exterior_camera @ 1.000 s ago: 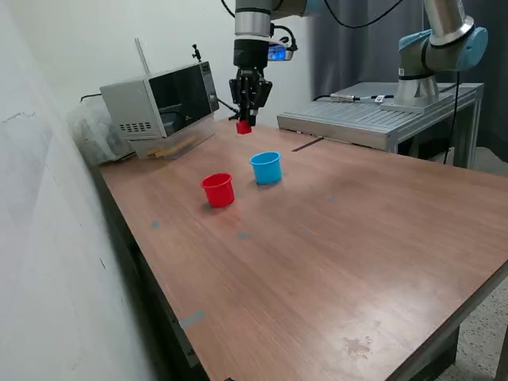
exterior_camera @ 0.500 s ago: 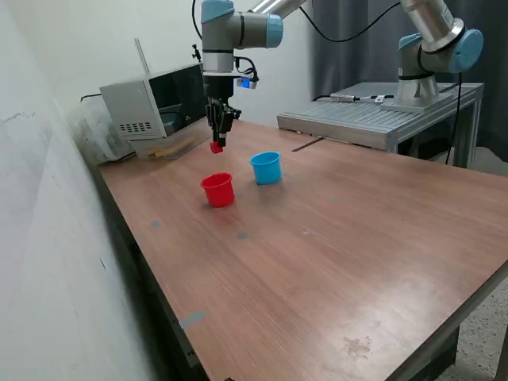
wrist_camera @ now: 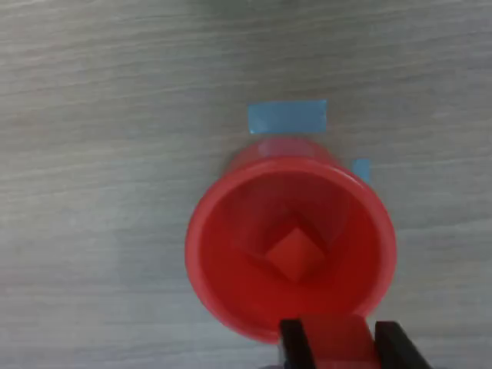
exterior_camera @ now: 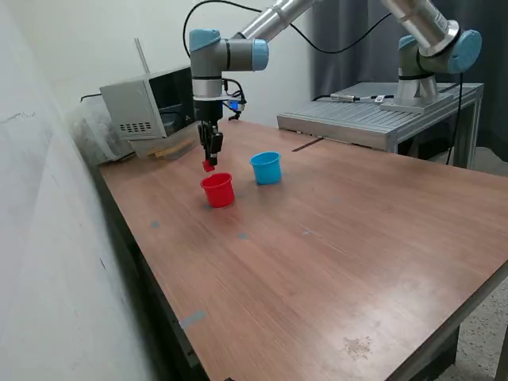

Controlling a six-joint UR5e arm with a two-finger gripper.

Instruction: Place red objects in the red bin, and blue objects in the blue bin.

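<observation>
Gripper (exterior_camera: 209, 164) pinching a red cube (exterior_camera: 208, 167): over the last second I've swung it from beside the microwave (exterior_camera: 159, 105) across to just above the red bin (exterior_camera: 218, 190). Inside that bin, the wrist view shows another red cube (wrist_camera: 292, 254). Release looks next. Blue bin (exterior_camera: 266, 167) stands just beside, toward the exterior view's right.

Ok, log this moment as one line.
gripper: shut on red cube | above red cup | cup holds one red cube | blue cup beside

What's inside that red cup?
One red cube lies on the floor of the red cup. The gripper holds another above its rim, covering a little.
</observation>
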